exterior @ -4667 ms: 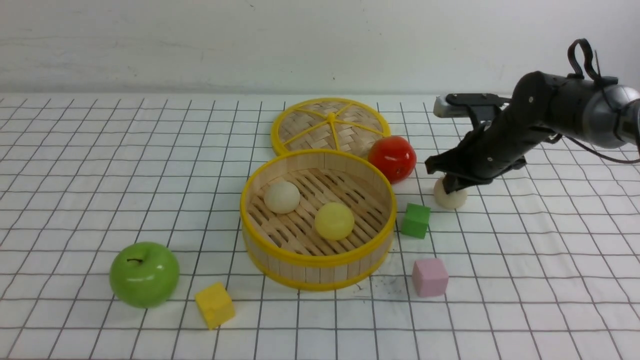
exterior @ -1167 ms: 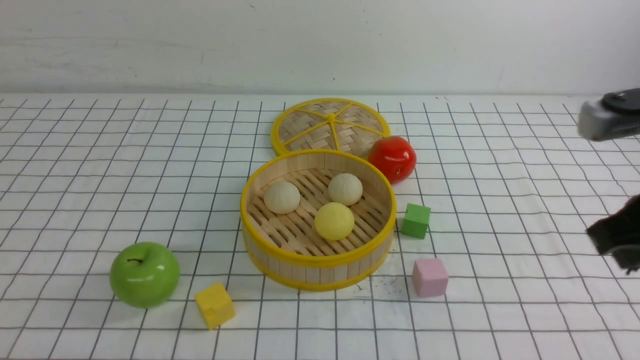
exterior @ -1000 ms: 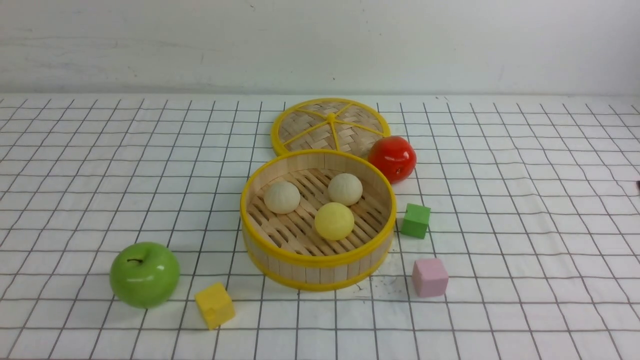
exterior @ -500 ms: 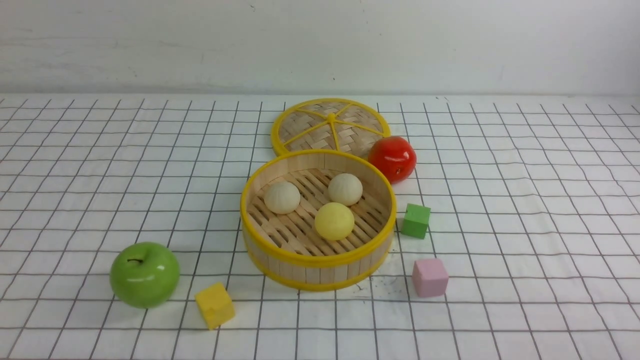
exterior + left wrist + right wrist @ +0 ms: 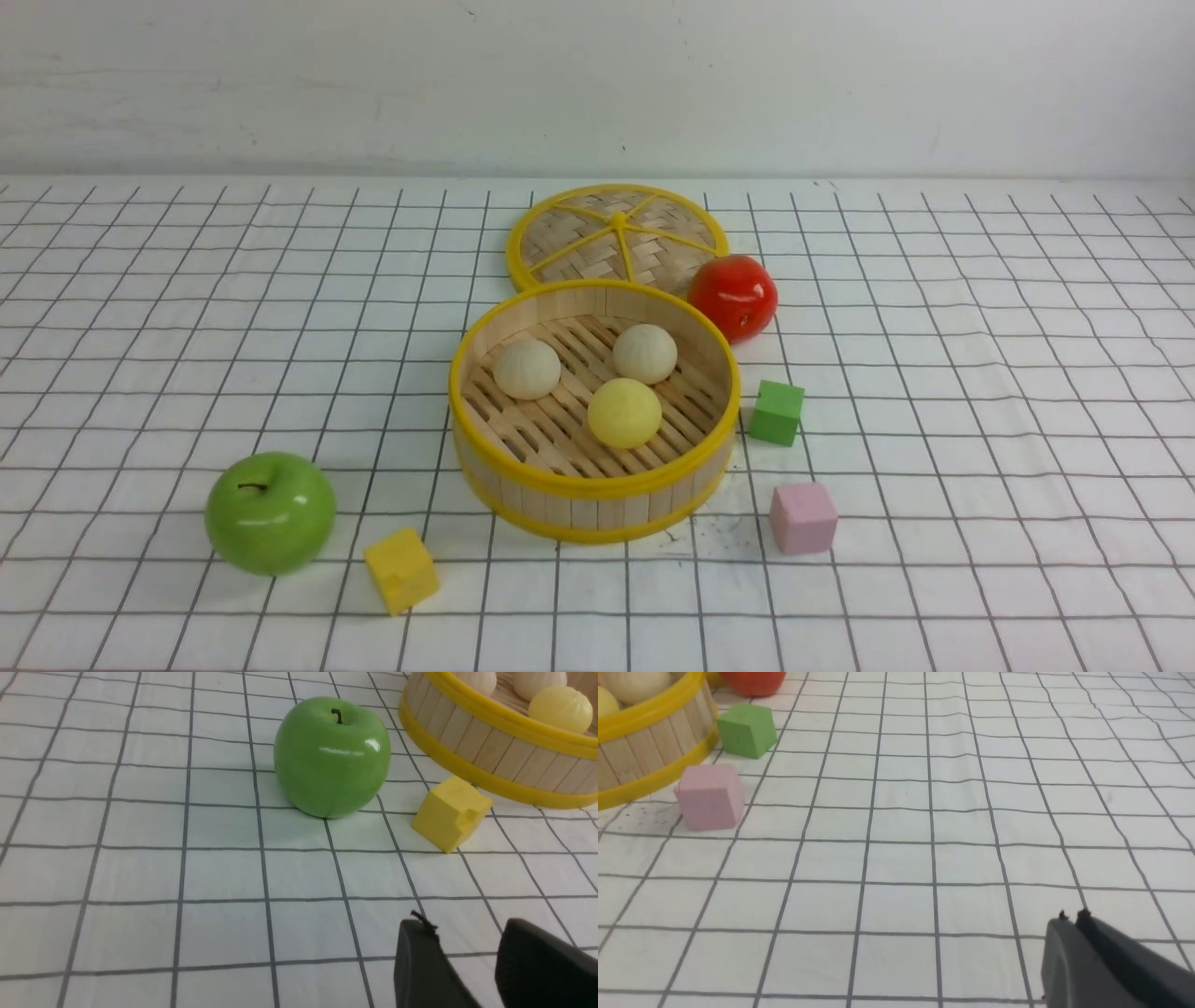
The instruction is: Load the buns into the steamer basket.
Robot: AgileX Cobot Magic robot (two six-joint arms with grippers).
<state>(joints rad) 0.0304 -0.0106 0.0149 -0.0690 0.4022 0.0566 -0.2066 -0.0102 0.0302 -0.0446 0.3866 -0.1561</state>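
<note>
The steamer basket stands mid-table. All three buns lie on its slatted floor: a cream one at the left, a cream one at the back right, a pale yellow one in front. Neither arm shows in the front view. In the left wrist view my left gripper is open and empty over the cloth, short of the basket. In the right wrist view my right gripper is shut and empty, well away from the basket.
A green apple and a yellow cube lie front left of the basket. A green cube and a pink cube lie to its right. A red apple and the woven lid sit behind it.
The cream bun that my right gripper held on the cloth to the right now lies in the basket. The right arm has withdrawn out of the front view. Nothing moved in the last second.
</note>
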